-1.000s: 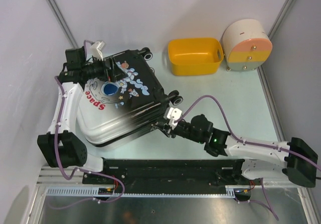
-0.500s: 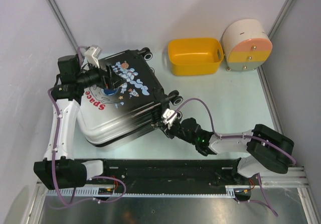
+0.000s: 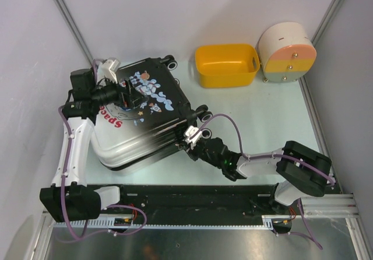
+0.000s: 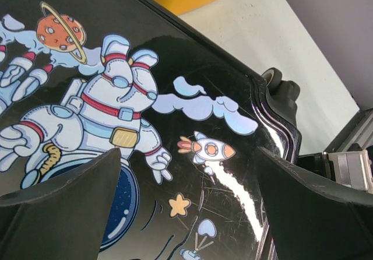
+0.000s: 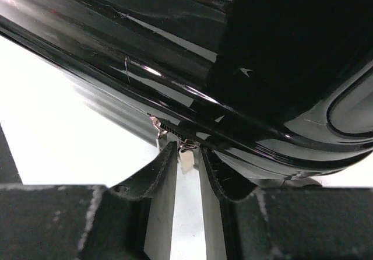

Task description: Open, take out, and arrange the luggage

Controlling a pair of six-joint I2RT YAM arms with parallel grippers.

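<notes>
Left gripper (image 4: 187, 161) wide open, empty, over luggage (image 3: 145, 134) lid, likely to steady it. Right gripper (image 5: 186, 149) nearly shut around zipper pull (image 5: 186, 160), to unzip; real pinch unclear.

Left half of tabletop (image 3: 274, 114) taken by luggage (image 3: 140, 120); yellow basket (image 3: 227, 65) blocks far edge, drawer box (image 3: 287, 53) far-right corner; right-middle stretch lies open for passing.

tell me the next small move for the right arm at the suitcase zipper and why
Probably close the right gripper fully on the zipper pull. The small metal tab sits between its fingers at the seam of the luggage, with slim gaps on either side, so it does not look pinched yet. The luggage is closed, and the left gripper hovers open over the lid.
</notes>
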